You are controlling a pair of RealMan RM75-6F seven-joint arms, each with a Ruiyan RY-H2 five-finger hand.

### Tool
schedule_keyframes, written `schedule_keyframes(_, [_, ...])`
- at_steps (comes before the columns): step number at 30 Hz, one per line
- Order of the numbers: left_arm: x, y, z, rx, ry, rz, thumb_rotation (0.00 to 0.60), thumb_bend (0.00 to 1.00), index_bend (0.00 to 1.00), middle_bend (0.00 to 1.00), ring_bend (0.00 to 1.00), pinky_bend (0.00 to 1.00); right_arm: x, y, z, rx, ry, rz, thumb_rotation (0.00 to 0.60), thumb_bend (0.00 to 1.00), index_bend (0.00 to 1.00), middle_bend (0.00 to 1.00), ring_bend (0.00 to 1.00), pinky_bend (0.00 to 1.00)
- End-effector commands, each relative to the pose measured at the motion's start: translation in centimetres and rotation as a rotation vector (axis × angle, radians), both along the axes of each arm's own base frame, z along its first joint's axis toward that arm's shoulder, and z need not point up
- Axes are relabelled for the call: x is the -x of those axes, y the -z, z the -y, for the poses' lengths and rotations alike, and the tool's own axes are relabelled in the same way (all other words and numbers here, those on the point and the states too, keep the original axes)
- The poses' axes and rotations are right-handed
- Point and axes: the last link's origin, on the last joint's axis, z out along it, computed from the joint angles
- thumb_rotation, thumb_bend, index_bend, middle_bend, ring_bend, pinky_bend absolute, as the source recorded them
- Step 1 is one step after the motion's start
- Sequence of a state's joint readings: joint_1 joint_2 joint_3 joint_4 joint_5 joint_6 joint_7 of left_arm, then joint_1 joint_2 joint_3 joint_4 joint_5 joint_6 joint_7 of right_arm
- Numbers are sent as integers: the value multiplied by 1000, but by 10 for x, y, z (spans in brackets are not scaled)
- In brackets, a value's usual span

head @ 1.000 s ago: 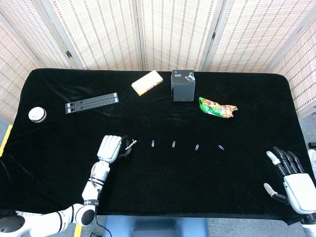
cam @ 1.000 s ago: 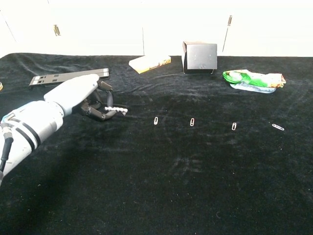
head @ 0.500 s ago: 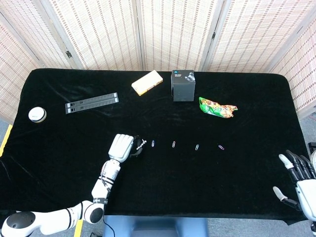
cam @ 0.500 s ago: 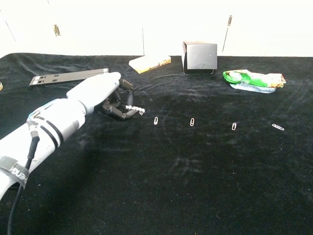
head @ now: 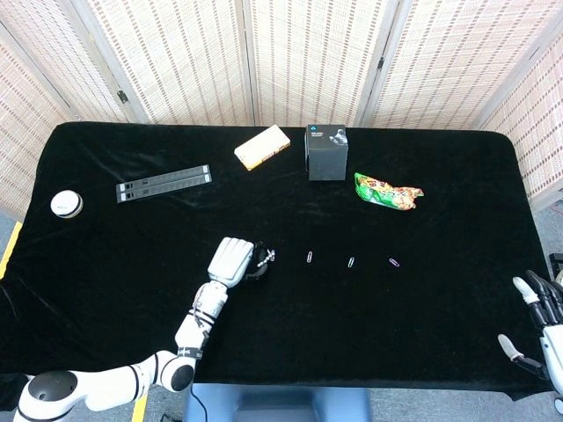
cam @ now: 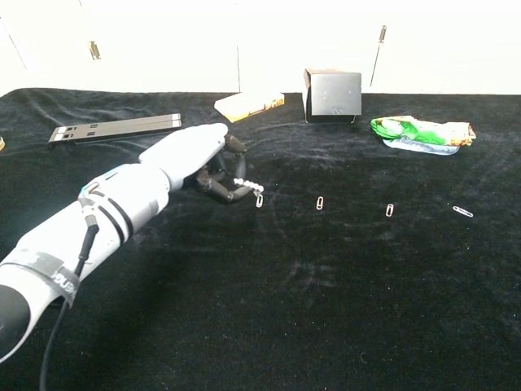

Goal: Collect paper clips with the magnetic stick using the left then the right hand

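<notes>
My left hand holds a short magnetic stick, its tip pointing right. The tip sits at the nearest paper clip, which touches or hangs from it. Three more clips lie in a row to the right on the black cloth: one, another and a purple one. My right hand shows only at the lower right edge of the head view, fingers spread, holding nothing.
At the back stand a black box, a yellow pack and a green snack bag. A flat black bar and a white round puck lie at the left. The table is covered in black cloth.
My left hand carried the stick rightward along the row until its tip reached the first clip. My right hand drew back toward the lower right edge.
</notes>
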State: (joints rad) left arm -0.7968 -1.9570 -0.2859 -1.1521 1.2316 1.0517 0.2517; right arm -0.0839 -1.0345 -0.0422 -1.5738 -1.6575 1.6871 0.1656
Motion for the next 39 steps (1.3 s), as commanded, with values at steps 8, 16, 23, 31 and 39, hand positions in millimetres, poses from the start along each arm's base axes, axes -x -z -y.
schedule_keyframes(8, [-8, 13, 0, 34, 13, -9, 600, 473, 840, 1000, 1000, 1000, 5, -4, -5, 24, 19, 2, 600, 291, 0, 0, 0, 0])
schedule_keyframes(16, [-10, 18, -4, 35, 14, -24, 600, 473, 840, 1000, 1000, 1000, 6, -6, -7, 30, 24, 4, 600, 291, 0, 0, 0, 0])
schedule_keyframes(23, [-8, 18, -4, 28, 15, -29, 600, 473, 840, 1000, 1000, 1000, 7, -6, -8, 29, 24, 3, 600, 291, 0, 0, 0, 0])
schedule_keyframes(31, [-3, 16, -5, 16, 10, -48, 600, 472, 841, 1000, 1000, 1000, 6, -5, -8, 27, 22, 1, 600, 291, 0, 0, 0, 0])
schedule_keyframes(39, [7, 11, -11, 1, -12, -61, 600, 473, 841, 1000, 1000, 1000, 7, -6, -8, 28, 22, 0, 600, 291, 0, 0, 0, 0])
